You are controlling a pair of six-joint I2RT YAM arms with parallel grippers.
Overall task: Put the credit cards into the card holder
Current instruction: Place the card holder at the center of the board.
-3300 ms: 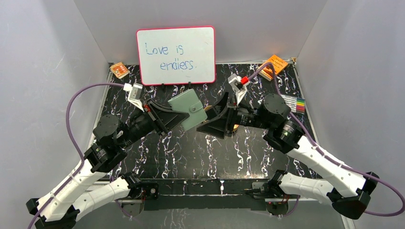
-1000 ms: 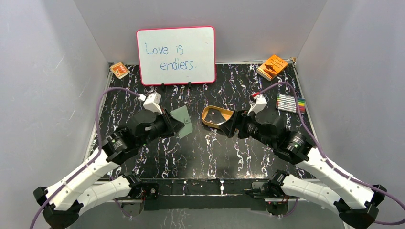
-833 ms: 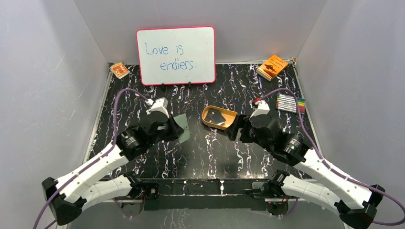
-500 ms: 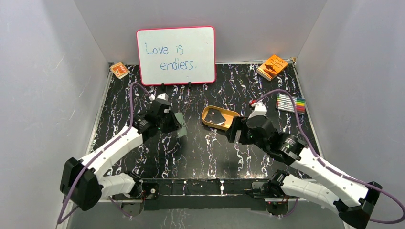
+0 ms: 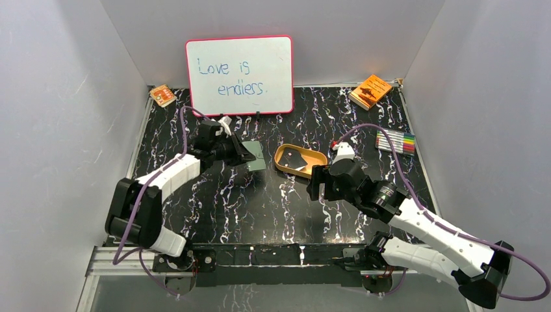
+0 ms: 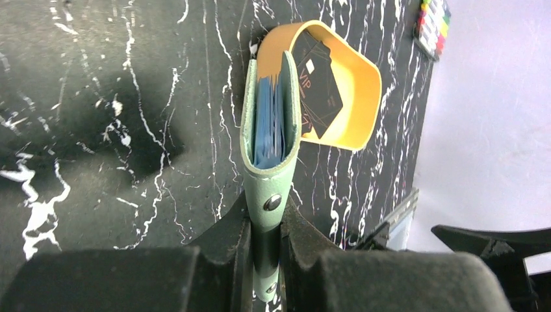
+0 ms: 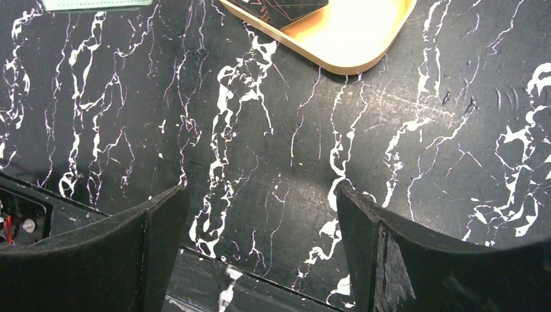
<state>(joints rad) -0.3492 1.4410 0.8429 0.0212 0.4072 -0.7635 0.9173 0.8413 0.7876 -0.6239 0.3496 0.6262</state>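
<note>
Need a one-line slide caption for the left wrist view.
Left end effector clamps the green card holder edge-on; black credit cards lie in the orange tray beyond.

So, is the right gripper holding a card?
No, the right gripper is open and empty; the cards lie in the tray.

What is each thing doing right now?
left hand, shut on the card holder
right hand, open and empty
card holder, gripped, covers slightly apart, blue sleeves showing
credit cards, lying in the tray
whiteboard, standing upright
</note>
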